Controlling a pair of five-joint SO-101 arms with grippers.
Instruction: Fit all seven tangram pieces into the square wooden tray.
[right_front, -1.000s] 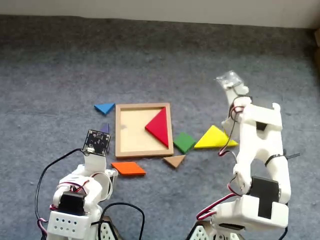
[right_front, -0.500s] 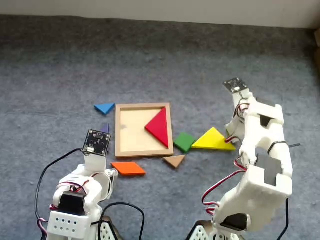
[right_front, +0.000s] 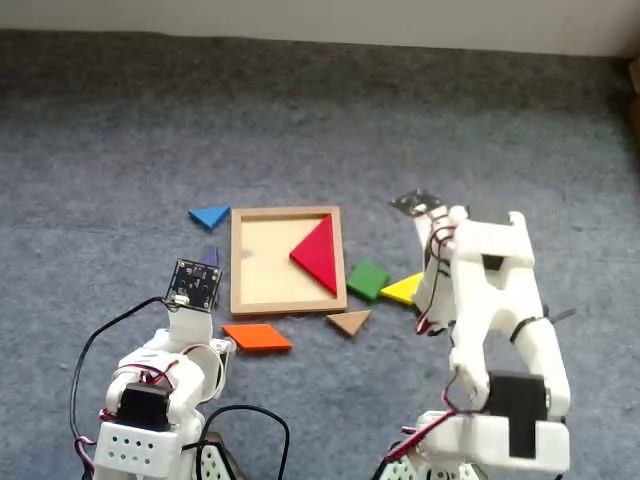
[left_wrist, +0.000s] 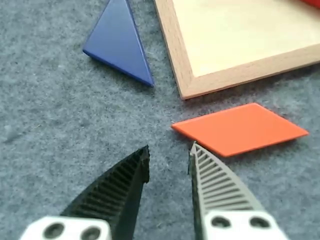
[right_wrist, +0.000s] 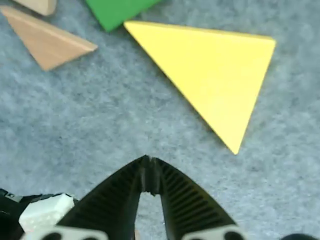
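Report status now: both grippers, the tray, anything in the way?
Left gripper open, beside orange piece. Right gripper shut, empty, near yellow triangle. Tray holds red triangle alone.

White arms (right_front: 495, 290), black motors (right_front: 515, 400), ribbed hands (left_wrist: 167, 156), perhaps red-white cables (right_front: 425, 428)

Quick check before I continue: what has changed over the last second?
The right arm swung left toward the tray, and in the high view it now covers most of the yellow triangle. The right end effector is shut and empty beside that triangle; nothing was taken hold of. The left arm, the red triangle in the tray and most loose pieces stayed put; the yellow triangle shifted slightly left, nudging the green square.
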